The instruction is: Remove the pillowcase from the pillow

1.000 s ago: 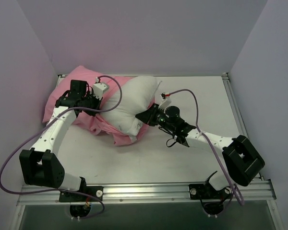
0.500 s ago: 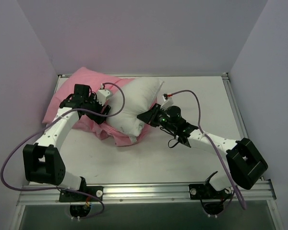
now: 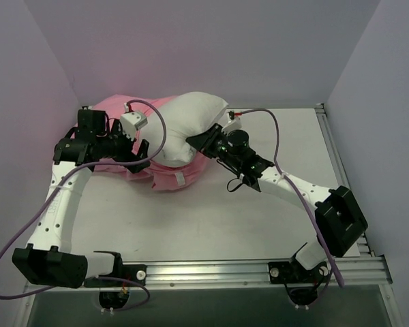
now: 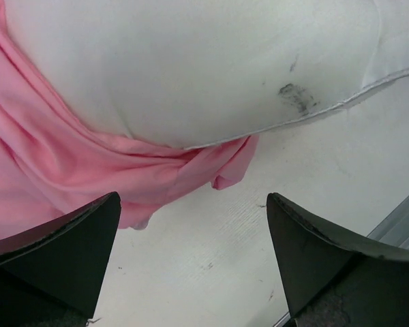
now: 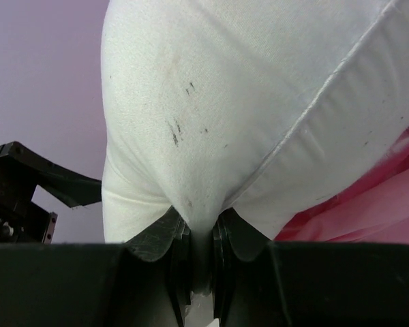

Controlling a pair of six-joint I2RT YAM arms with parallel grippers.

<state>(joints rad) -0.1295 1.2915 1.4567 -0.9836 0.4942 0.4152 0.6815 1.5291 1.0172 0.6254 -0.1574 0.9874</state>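
The white pillow lies at the back left of the table, its left end still inside the pink pillowcase. More pink cloth is bunched under its near edge. My right gripper is shut on a pinched fold of the pillow, right at its jaws, with pink cloth at the lower right. My left gripper hangs open just left of the pillow. In its wrist view the fingers stand wide over bare table, nothing between them, with pillow and pillowcase ahead.
Lilac walls close in on the left, back and right. A metal rail runs along the near edge by the arm bases. Purple cables loop over both arms. White table lies to the right and front.
My left gripper has opened, let go of the pink cloth and risen. My right gripper has carried the pillow's end toward the back.
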